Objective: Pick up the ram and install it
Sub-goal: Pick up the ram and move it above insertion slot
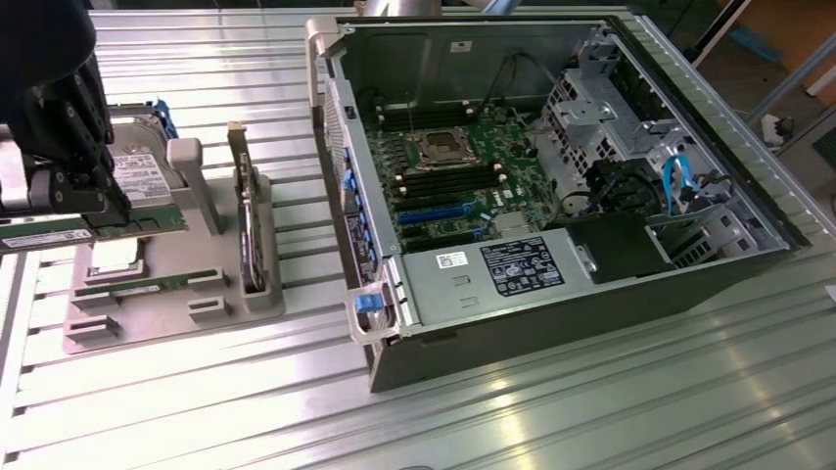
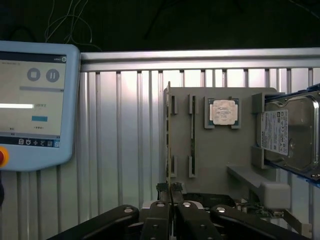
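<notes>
1. Fingers [image 2: 161, 200] pressed nearly together, clamped on the ram [image 1: 98, 227] — 1 thin green stick lying level.
2. Held under the gripper [image 1: 66, 211], above the grey holder tray [image 1: 170, 315], just beside the hard drive [image 1: 137, 168].
3. Well apart from the open computer case [image 1: 731, 269] at the exterior view's right.

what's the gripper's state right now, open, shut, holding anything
gripper: closed, holding the long, thin green circuit-board ram stick
</notes>
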{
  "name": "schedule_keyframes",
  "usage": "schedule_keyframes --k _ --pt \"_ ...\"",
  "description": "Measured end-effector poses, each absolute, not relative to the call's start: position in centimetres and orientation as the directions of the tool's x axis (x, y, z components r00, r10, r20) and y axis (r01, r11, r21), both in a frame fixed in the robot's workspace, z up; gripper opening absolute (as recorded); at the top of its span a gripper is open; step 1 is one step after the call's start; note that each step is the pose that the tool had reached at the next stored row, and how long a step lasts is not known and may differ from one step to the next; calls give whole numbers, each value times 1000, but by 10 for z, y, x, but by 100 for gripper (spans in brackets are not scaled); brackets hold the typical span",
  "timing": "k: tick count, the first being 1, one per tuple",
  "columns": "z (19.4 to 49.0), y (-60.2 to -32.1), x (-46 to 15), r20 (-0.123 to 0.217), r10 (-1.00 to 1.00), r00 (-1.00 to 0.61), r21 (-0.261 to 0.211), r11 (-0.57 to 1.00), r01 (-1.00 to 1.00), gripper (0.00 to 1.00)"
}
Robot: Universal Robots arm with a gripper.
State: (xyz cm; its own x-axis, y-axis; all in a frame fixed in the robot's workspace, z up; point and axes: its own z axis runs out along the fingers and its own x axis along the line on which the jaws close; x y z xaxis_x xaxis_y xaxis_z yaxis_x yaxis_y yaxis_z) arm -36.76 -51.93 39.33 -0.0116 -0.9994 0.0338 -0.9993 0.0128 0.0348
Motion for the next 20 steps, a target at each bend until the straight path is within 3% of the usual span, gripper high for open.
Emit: schedule_keyframes --k 20 --pt "395 -521 -318 32 -999 -11 47 13 -999 12"
